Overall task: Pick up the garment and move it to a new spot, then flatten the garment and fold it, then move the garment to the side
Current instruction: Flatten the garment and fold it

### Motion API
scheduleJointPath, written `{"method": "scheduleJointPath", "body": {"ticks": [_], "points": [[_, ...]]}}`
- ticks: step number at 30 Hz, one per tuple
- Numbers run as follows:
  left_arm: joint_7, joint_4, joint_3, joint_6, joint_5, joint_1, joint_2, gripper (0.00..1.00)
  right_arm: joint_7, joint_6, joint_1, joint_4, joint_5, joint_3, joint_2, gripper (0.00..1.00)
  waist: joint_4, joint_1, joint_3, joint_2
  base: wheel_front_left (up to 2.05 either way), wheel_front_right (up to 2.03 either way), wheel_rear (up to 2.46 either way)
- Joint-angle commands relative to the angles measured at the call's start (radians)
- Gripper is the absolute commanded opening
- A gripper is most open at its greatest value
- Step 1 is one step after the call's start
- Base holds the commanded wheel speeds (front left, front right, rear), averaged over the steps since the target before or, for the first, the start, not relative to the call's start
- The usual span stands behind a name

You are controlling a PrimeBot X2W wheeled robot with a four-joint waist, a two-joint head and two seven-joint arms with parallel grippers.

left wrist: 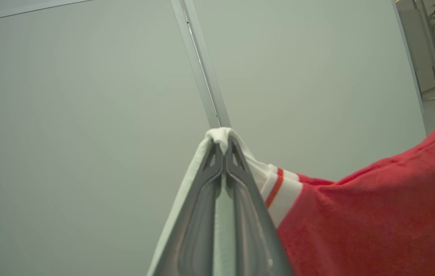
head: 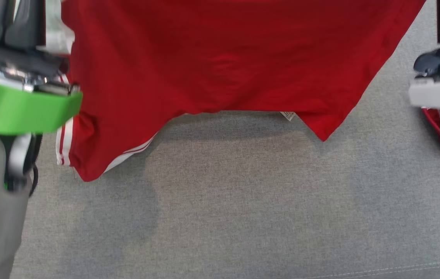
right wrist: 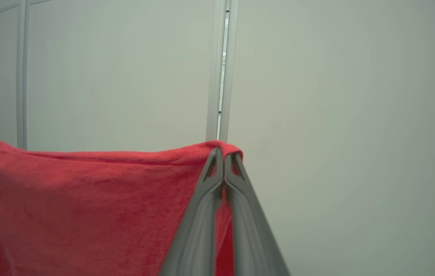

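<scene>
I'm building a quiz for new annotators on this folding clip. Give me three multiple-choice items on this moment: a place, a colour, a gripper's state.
1. Where is the garment relative to the grey surface? A. Folded flat on it. B. Hanging over it, held up at two edges. C. Heaped on it.
2. What colour are the stripes? A. Blue. B. White. C. Yellow.
3. The left gripper is: A. Wide open. B. Shut on nothing. C. Shut on the garment's white edge.
Answers: 1 B, its hem hangs free over its shadow; 2 B, white bands run along the red cloth; 3 C, its fingers pinch white cloth at their tips.
</scene>
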Motion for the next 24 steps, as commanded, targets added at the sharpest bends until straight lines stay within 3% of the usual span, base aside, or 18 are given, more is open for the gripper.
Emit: {"method": "scheduleJointPath", "body": {"ticks": [1,6,12,17,20,24], "points": [[-0.002,0.017,0.001,-0.009,-0.012,-0.036,-0.005,0.00,0.002,0.000,-0.026,0.015,0.009,0.001,-0.010,0.00,0.000,0.0000,0.008,0.0000,0.00,0.00,0.00],[-0.032,0.171,-0.021,-0.061,-0.030,-0.207,-0.037,0.00,-0.011,0.000,-0.164,0.136,0.031,0.034,-0.050,0.00,0.005,0.0000,0.043,0.0000,0.00,0.00,0.00],[-0.118,0.425,-0.044,-0.103,-0.038,-0.439,-0.087,0.00,-0.056,0.000,-0.389,0.329,0.078,0.100,-0.053,0.00,0.009,0.0000,0.099,0.0000,0.00,0.00,0.00],[-0.204,0.670,-0.050,-0.120,-0.031,-0.629,-0.104,0.00,-0.124,0.000,-0.600,0.518,0.090,0.139,-0.001,0.00,0.001,0.0000,0.125,0.0000,0.00,0.00,0.00],[-0.248,0.840,-0.043,-0.126,-0.019,-0.750,-0.102,0.00,-0.179,0.000,-0.743,0.704,0.085,0.142,0.069,0.00,-0.014,0.0000,0.126,0.0000,0.00,0.00,0.00],[-0.269,0.977,-0.033,-0.125,-0.004,-0.831,-0.090,0.00,-0.211,0.000,-0.837,0.862,0.061,0.133,0.135,0.00,-0.026,0.0000,0.121,0.0000,0.00,0.00,0.00]]}}
